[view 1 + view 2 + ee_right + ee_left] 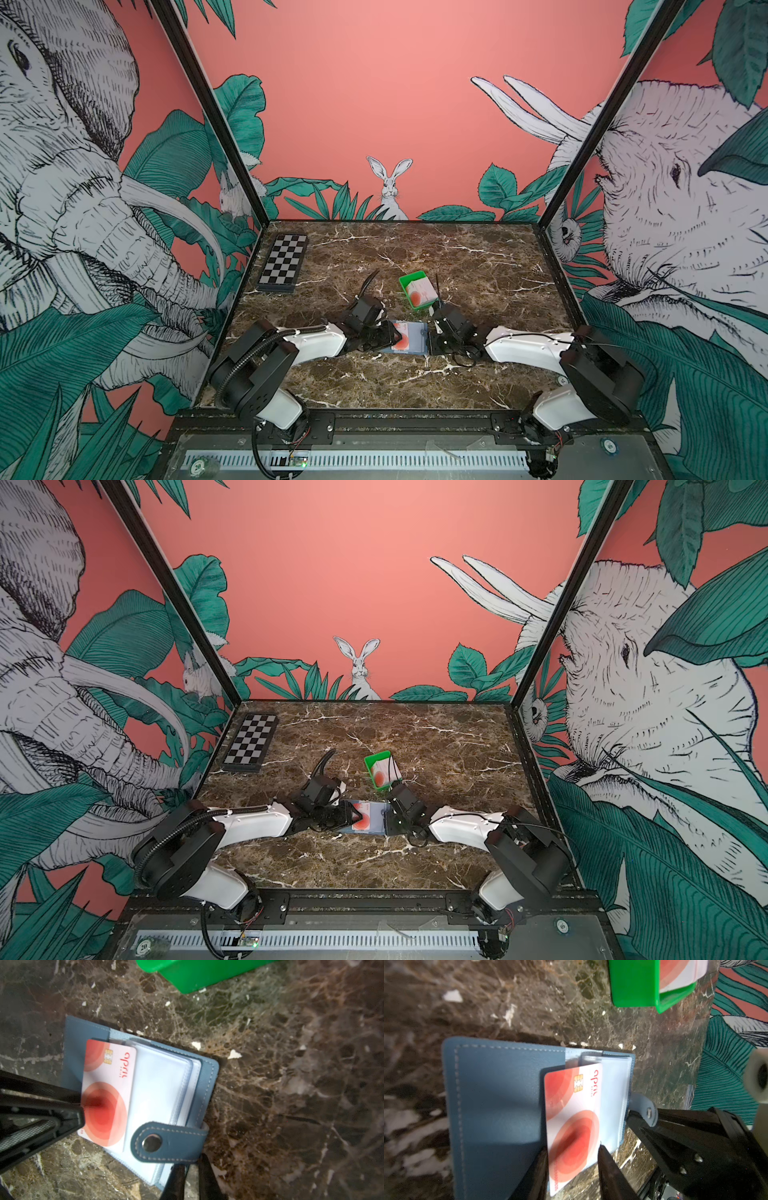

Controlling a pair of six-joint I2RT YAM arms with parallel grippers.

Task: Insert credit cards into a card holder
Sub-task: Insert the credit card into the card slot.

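card: white and pale-pink plastic credit card (571,1118) lies face up on the open holder. One long edge is at the mouth of the top sleeve and the rest sits over the spine and left cover. Can't tell if that edge is under the sleeve lip yet. Reads as mid-insertion, not seated.
holder: slate-blue stitched card holder (498,1105) is open flat on the tabletop, front centre between both arms in both top views (415,338) (376,818). Probably laid open so the clear plastic sleeves (162,1088) face up.
right hand: right hand (192,1164) has its jaws pinched on the holder's outer edge, beside the snap tab (166,1142). Likely anchoring it so a sideways push on the card doesn't slide the holder.
left hand: left hand (572,1149) has its fingers apart, one on either side of the card's near end. It isn't clamped on the card, and contact is unclear. Looks placed to guide or nudge the card toward the sleeve.
tray: green plastic tray (409,276) sits just behind the holder with the remaining credit cards (422,293) leaning in it. Supply is within reach of either arm.
tabletop: brown marble-pattern tabletop (291,1064) looks smooth, hence my guess at the pinning.
card look: thin, rigid and glossy, with two red-orange concentric circles, a gold chip and red lettering.
holder look: soft matte cover, pale stitching, metal snap on the tab, several stacked clear sleeves.
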